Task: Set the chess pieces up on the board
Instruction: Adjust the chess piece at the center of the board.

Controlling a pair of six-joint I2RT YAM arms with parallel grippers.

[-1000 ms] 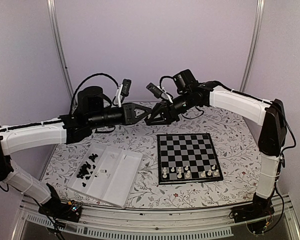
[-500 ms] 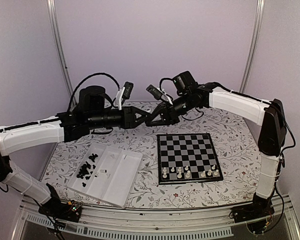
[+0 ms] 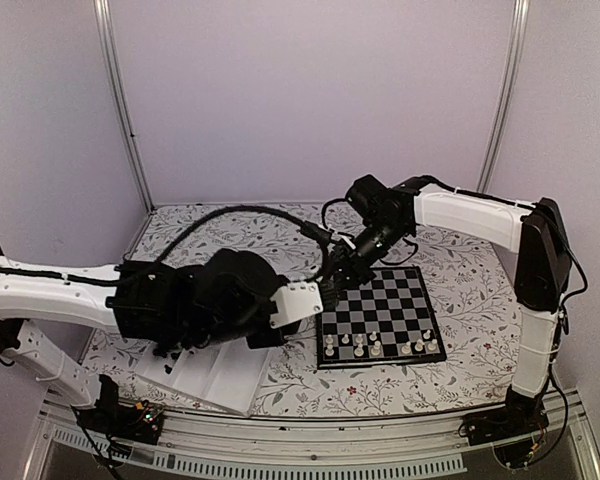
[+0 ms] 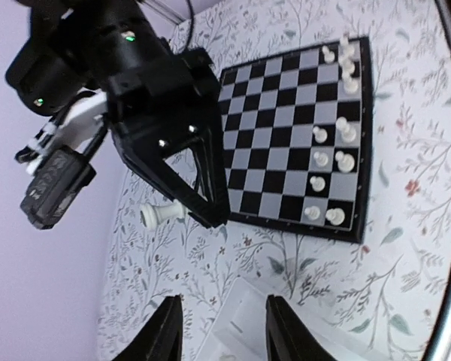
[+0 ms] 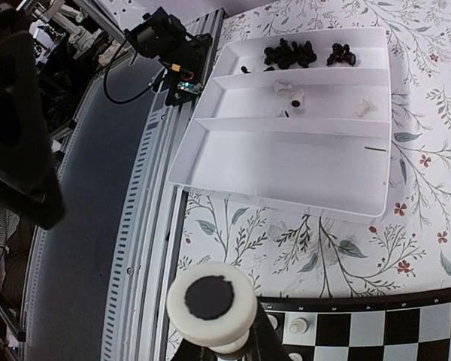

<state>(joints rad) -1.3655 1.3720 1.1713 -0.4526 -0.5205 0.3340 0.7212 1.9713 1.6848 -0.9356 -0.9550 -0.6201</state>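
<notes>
A: Step in hand?

B: Carrying 1 piece to its square. The right gripper [image 3: 342, 272] is closed on a white piece [image 4: 159, 215], which it holds on its side with the base turned toward the wrist camera. It hangs by the far-left corner of the board [image 3: 385, 300], apparently over the table [image 3: 450, 250] rather than over a square.

A: Left side?

B: The left gripper [image 4: 222, 331] is open, with nothing between its fingers [image 4: 167, 331]. From overhead, that arm lies across the tray [image 5: 286, 158] and hides most of it.

A: Board state?

B: White pieces [image 3: 375, 345] stand in the 2 rows at the near edge, with gaps. I see no black piece on the board. The black pieces [image 5: 289, 53] are heaped in 1 end compartment of the tray, and a few spare white ones [image 5: 286, 86] lie in the next.

A: What does the next move call for?

B: My reading:
- Pass the held piece to the open left gripper, then bring it over an open square in the near rows.
- Turn it base down and lower it until it sits flat.
- Then let go.

The neighbours stand close together there, so the approach should be straight from above. I cannot tell which kind of piece it is; the right wrist camera sees only its base.
</notes>
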